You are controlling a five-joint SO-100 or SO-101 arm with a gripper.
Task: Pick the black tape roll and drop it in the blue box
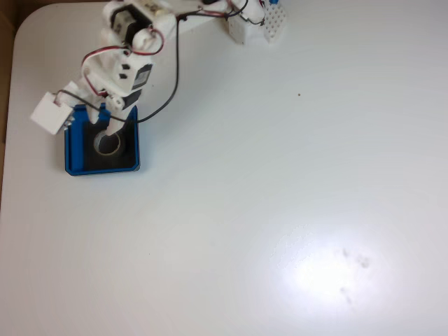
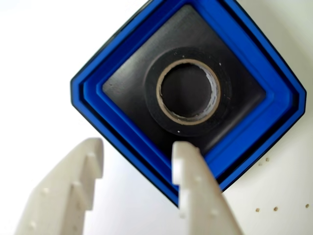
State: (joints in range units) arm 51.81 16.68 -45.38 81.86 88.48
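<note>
Jaws: the gripper [image 2: 139, 149] enters the wrist view from the bottom edge with its two white fingers [image 2: 193, 181] spread apart and nothing between them; bare white table shows in the gap.

Why spread: by my reading the roll has been let go, since it lies flat on the tray floor with neither finger touching it.

Roll relative to the jaws: the black tape roll [image 2: 159, 107] lies beyond the fingertips, up and to the right of the gap in the wrist view. The right-hand finger's tip overlaps the tray's near blue rim; the left-hand finger hangs over the table outside the tray.

Roll in the tray: it rests on its flat face, open centre upward, pale inner core visible, about in the middle of the black floor and clear of all four walls.

Tray: the blue box [image 1: 68, 150] sits at the far left of the table [image 1: 280, 175] in the fixed view, close to the left edge, upright and level.

Arm: in the fixed view the gripper [image 1: 112, 126] reaches down over the tray from the top, with a black cable [image 1: 175, 63] looping to its right.

Progress: judged from this, the drop looks done; only withdrawing the arm remains.

Risk: the finger near the rim could nudge the tray when lifting.
</note>
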